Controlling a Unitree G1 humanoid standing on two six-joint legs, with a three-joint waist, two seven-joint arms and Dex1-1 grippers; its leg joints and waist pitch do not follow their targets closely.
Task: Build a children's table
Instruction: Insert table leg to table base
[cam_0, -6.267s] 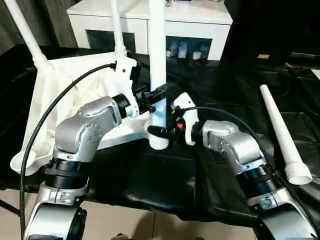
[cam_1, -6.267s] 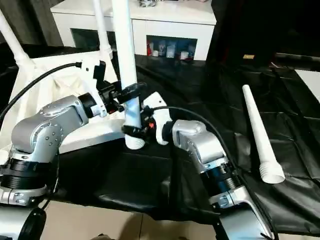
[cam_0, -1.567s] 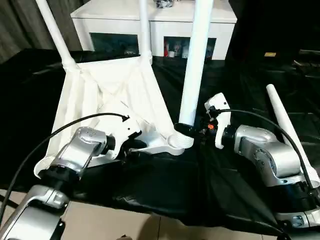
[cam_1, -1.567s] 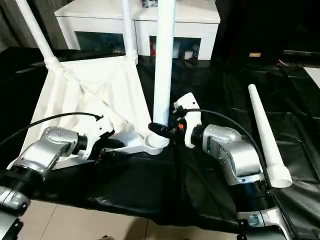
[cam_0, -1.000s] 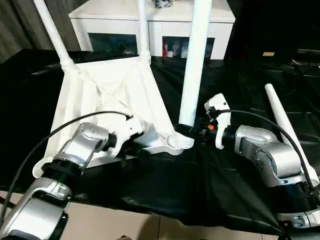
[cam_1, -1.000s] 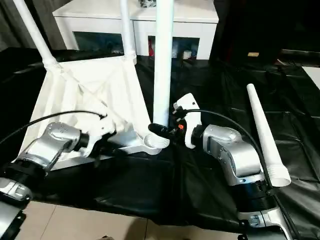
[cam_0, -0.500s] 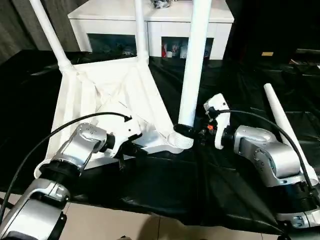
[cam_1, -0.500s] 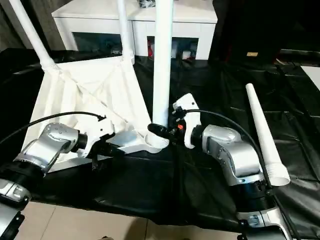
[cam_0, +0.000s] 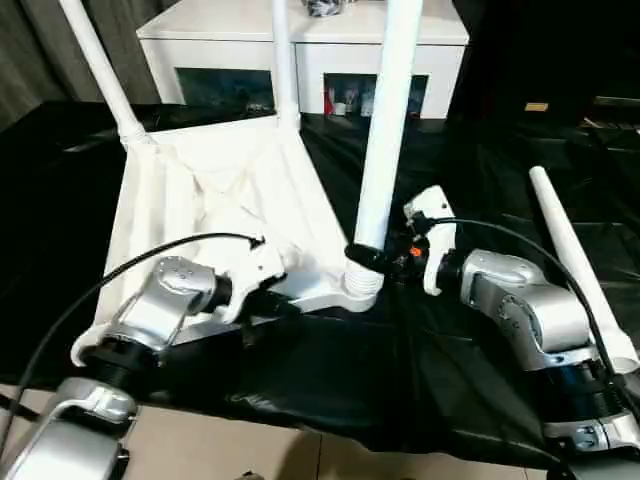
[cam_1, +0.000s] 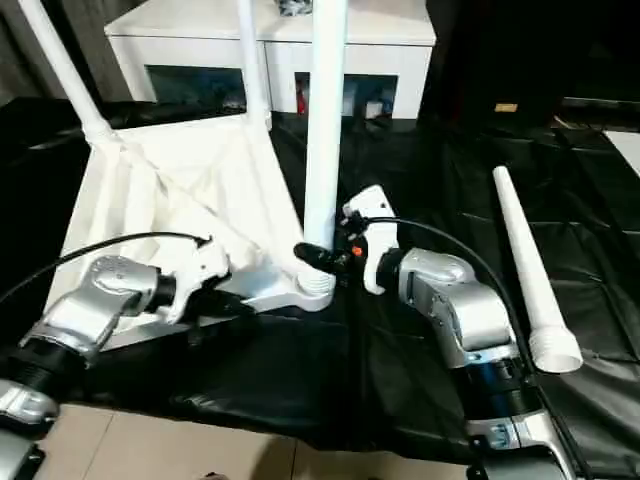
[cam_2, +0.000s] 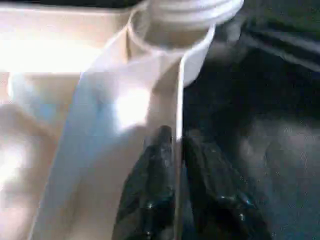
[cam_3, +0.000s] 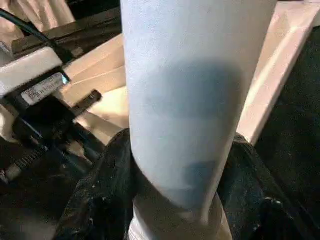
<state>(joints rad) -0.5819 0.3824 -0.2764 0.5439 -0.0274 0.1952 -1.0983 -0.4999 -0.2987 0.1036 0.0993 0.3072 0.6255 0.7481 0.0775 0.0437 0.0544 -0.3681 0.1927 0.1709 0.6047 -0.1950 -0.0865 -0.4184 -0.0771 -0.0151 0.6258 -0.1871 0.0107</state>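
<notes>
Nearest the robot, its two silver forearms reached out over the black-covered work table (cam_0: 470, 170). The left gripper (cam_2: 172, 150) was pinched narrow on the thin near edge wall of the white table top (cam_0: 215, 190), one black finger on each side of that wall, just left of the near right corner socket (cam_0: 362, 285). The right gripper (cam_0: 372, 260) was clamped around the base of the upright leg (cam_0: 385, 130), its two black fingers (cam_3: 107, 190) pressed against opposite sides of the tube directly above its ribbed collar.

The table top lay upside down on the black cover, ribbed underside facing up, to the left of centre, with its near edge closest to the left arm. The gripped leg was held nearly vertical just above the near right socket and ran up out of the top of the head views.

To the right, well apart from the table top, a loose leg (cam_0: 580, 270) lay flat on the black cover, its wide ribbed end nearest the robot and its narrow end pointing away.

Farther back, two more legs stood in the far corner sockets: the far left leg (cam_0: 100, 70) leaned outward to the left, and the far right leg (cam_0: 284, 65) stood close to upright.

Beyond the work table stood a white cabinet (cam_0: 300, 45) with glass doors, small items visible behind the glass.
</notes>
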